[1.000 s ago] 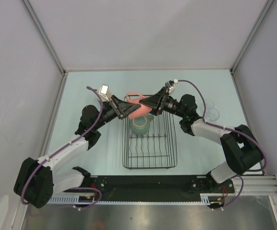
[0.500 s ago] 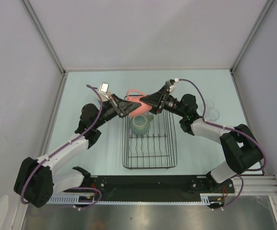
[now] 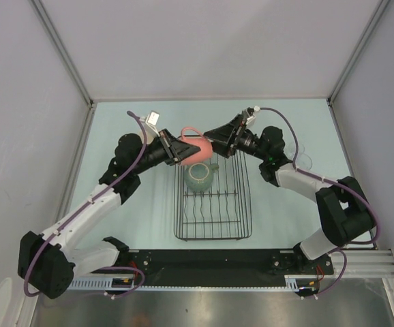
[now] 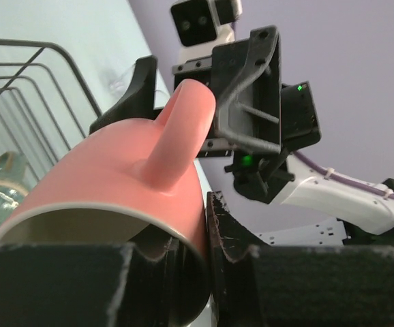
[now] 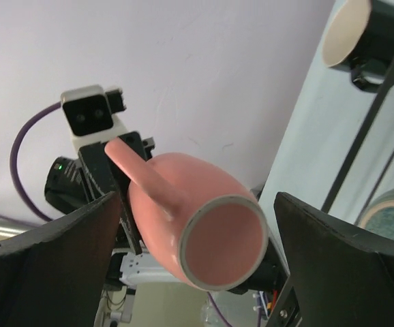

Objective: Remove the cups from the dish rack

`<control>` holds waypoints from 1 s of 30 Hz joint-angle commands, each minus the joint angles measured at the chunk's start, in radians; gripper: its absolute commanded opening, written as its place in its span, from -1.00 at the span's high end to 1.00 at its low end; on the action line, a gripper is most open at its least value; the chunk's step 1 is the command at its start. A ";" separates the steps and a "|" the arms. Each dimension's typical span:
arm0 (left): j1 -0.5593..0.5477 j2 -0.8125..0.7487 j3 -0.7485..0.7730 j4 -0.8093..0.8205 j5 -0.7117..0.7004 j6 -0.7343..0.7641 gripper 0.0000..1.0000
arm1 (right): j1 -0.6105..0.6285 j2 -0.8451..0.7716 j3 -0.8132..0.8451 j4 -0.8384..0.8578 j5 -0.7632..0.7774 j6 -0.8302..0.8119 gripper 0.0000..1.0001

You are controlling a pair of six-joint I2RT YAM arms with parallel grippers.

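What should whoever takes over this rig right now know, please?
Left gripper: shut on the rim of the pink mug, held over the far end of the dish rack.
Right gripper: open, fingers either side of the mug's base, not touching.
Pale-green cup: in the rack.
Clear tumblers: on the table, right of the rack.
Left to do: set the mug down, unload the green cup.

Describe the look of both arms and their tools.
The left arm and right arm have white shells with black joints; a purple cable runs along each. The left tool and right tool are black wedges, each with a small white camera box.
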 commanded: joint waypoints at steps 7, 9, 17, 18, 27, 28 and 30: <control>0.025 -0.102 0.276 -0.363 -0.157 0.219 0.99 | -0.128 -0.118 0.122 -0.389 0.096 -0.184 -1.00; 0.031 -0.099 0.338 -0.445 -0.208 0.253 0.99 | -0.131 -0.135 0.154 -0.540 0.130 -0.280 -0.99; 0.034 0.010 0.506 -0.937 -0.650 0.430 0.99 | -0.105 -0.195 0.274 -0.923 0.298 -0.512 -0.99; 0.034 0.019 0.506 -0.988 -0.694 0.442 0.99 | -0.102 -0.200 0.276 -0.940 0.309 -0.544 -0.99; 0.113 0.110 0.455 -1.030 -0.829 0.505 0.99 | -0.051 -0.231 0.302 -1.063 0.423 -0.644 -1.00; 0.116 0.130 0.454 -1.027 -0.825 0.505 0.99 | -0.048 -0.232 0.299 -1.066 0.427 -0.647 -1.00; 0.116 0.153 0.439 -1.011 -0.799 0.502 0.99 | -0.043 -0.235 0.290 -1.069 0.432 -0.655 -1.00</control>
